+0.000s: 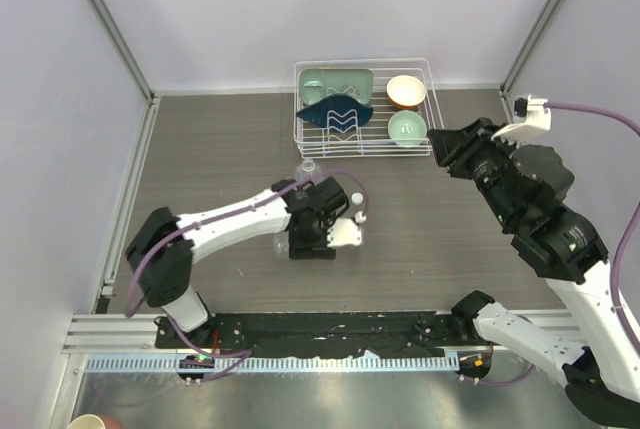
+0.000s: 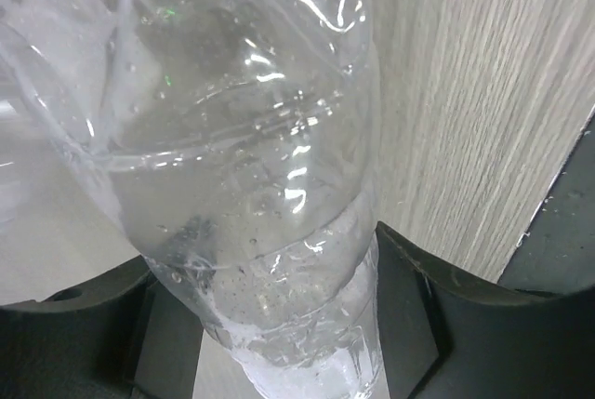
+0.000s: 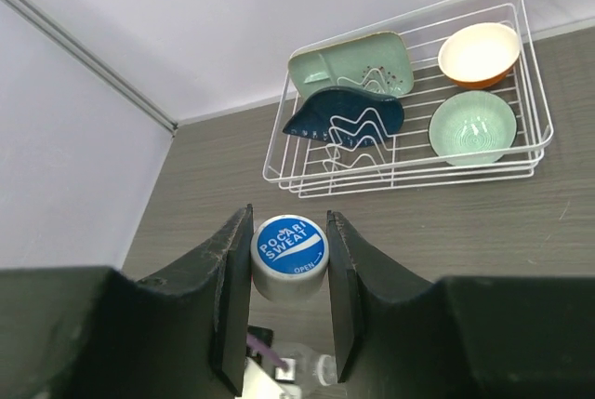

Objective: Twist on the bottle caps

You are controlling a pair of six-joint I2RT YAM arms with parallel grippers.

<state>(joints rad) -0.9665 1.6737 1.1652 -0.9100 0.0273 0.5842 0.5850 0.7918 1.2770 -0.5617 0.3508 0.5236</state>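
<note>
While the left tool (image 2: 270, 325) is clamping the clear bottle (image 2: 251, 139), the right tool (image 3: 289, 230) is pinching a blue-topped bottle cap (image 3: 290, 252); a wire rack (image 3: 535, 152) is sitting at 12 o'clock on the tabletop (image 3: 446, 227).

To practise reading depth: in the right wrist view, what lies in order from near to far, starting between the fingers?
Bottle cap → dark blue dish → green tray.

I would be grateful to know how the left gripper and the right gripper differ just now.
The left gripper clamps a clear plastic bottle; the right gripper pinches a small round cap with a blue printed top. The left gripper sits at the table's centre; the right gripper is beside the white wire dish rack. Both are shut on a load.
</note>
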